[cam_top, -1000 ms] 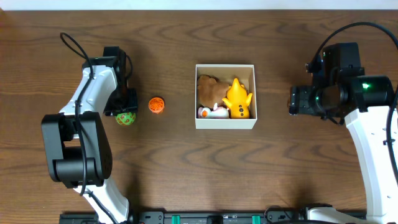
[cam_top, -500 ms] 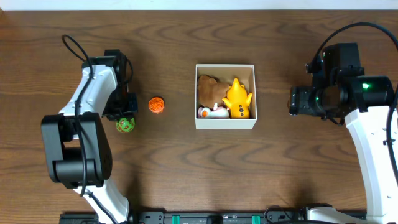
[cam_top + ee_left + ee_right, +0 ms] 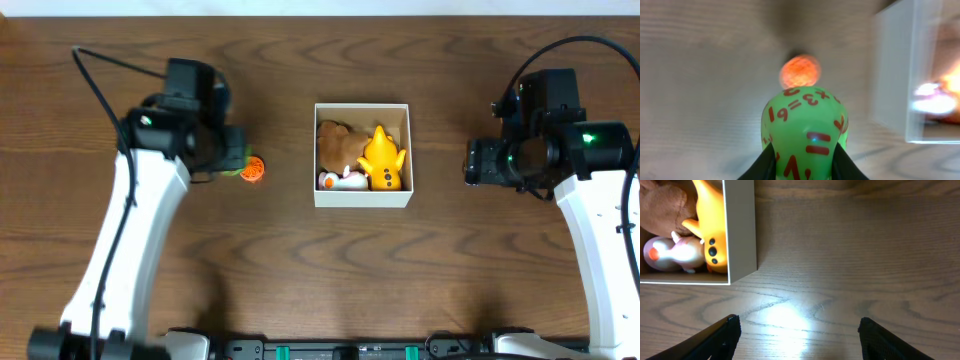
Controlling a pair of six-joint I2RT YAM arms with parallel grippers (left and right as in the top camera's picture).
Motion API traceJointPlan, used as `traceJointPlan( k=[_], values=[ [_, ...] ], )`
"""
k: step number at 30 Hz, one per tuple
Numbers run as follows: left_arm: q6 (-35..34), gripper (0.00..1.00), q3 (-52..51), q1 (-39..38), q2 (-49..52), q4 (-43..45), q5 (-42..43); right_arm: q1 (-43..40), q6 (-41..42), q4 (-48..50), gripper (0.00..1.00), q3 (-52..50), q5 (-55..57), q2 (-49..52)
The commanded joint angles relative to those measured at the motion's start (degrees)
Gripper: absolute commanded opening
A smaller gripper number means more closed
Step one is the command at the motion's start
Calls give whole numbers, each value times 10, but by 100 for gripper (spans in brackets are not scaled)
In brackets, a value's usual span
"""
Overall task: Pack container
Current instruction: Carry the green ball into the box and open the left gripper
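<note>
Overhead and wrist views, packing in progress. The left pincer (image 3: 802, 162) is clamped on a green ball (image 3: 804, 125) printed with red numerals. It holds the ball, apparently clear of the surface (image 3: 300, 270), just beside an orange ball (image 3: 253, 170) that lies on the wood left of the container (image 3: 362, 198). The container sits at the middle of the surface and holds a brown plush toy (image 3: 335, 140), a yellow figure (image 3: 383, 155) and a small white-and-pink figure (image 3: 340, 180). The right pincer (image 3: 799, 322) stands wide apart and empty over bare wood, just right of the container.

Risks, as judged from these views: the green ball looks smooth and rounded, and the fingers (image 3: 762, 162) grip only a small part of it. It may therefore squirt free in transit and roll across the hard surface, or knock the orange ball away. Little bare cardboard shows inside the container, so a ball set on the plush or the glossy yellow figure could roll off over the low wall. The walls look thin and light, so a low approach could clip the rim and shove the container.

Materials: dark, matt wood-grain surface; square white box, brown inside; orange ball with a textured skin, too blurred to tell more
</note>
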Motion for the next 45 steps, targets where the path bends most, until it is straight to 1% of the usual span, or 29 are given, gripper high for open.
traceJointPlan(
  k=[1, 6, 10, 15, 19, 22, 24, 27, 29, 32, 36, 41, 45],
  values=[
    [1, 20, 12, -64, -33, 37, 34, -4, -8, 1, 79, -3, 5, 1],
    [1, 20, 11, -163, -31, 147, 34, -4, -8, 9, 79, -3, 4, 1],
    [1, 20, 11, -217, 17, 227, 25, -4, -8, 9, 79, -3, 4, 1],
    [1, 20, 11, -247, 113, 275, 25, -4, -8, 7, 79, -3, 4, 1],
    [1, 21, 11, -260, 176, 279, 25, -4, -8, 0, 80, -3, 4, 1],
    [1, 29, 11, -263, 205, 278, 26, -4, -8, -1, 80, -3, 4, 1],
    [1, 39, 11, -264, 212, 278, 32, -4, -8, 0, 80, -3, 4, 1],
    [-7, 62, 12, -264, 205, 278, 32, -4, -8, 0, 80, -3, 4, 1],
    [-23, 71, 12, -264, 193, 278, 32, -4, -8, -1, 80, -3, 4, 1],
    [-29, 79, 12, -264, 171, 276, 32, -4, -8, -1, 80, -3, 4, 1],
    [-29, 83, 12, -265, 139, 256, 32, -4, -8, -1, 80, -3, 4, 1],
    [-29, 83, 12, -264, 101, 228, 31, -4, -8, 0, 80, -3, 4, 1],
    [-11, 83, 12, -264, 94, 238, 28, -4, -8, 0, 80, -3, 4, 1]
  ],
)
